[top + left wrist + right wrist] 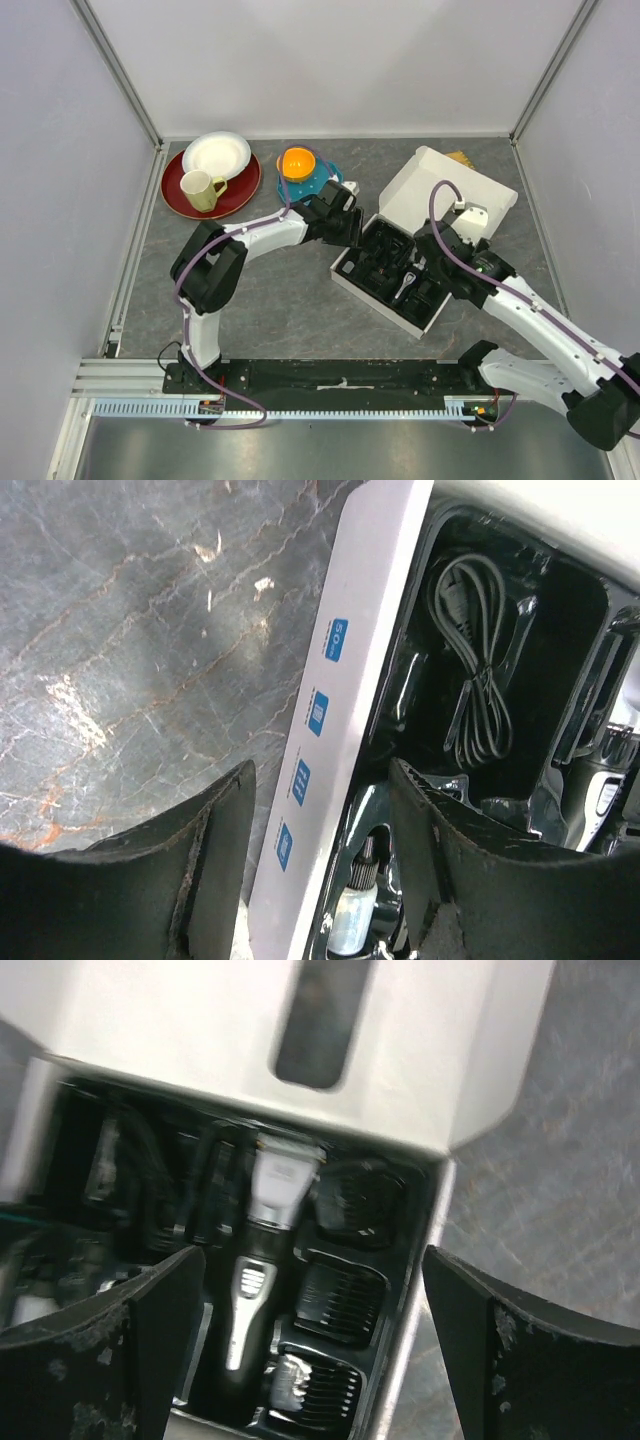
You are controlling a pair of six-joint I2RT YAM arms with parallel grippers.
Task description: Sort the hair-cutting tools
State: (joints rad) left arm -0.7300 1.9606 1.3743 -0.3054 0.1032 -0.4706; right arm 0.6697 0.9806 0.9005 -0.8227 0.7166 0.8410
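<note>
The black-and-silver clipper (pixel 255 1280) lies in the black tray of the white box (pixel 383 302). Beside it several black comb attachments (pixel 340 1295) sit in their own pockets. My right gripper (pixel 308 1260) hovers above them, open wide, with nothing between its fingers. The black coiled cord (pixel 475 670) rests in a tray pocket at the box's left end. My left gripper (pixel 318 780) is open and straddles the box's white side wall (pixel 330 710), one finger outside and one over the tray. A small clear bottle (pixel 355 915) with a black cap stands in the tray below. The short black cylinder does not show.
The box lid (pixel 440 190) stands open toward the back right. At the back left are a red plate (pixel 180 195) carrying a white bowl (pixel 217 154) and a yellow mug (pixel 200 190), and a blue plate (pixel 325 175) with an orange bowl (pixel 298 161). Enclosure walls ring the table.
</note>
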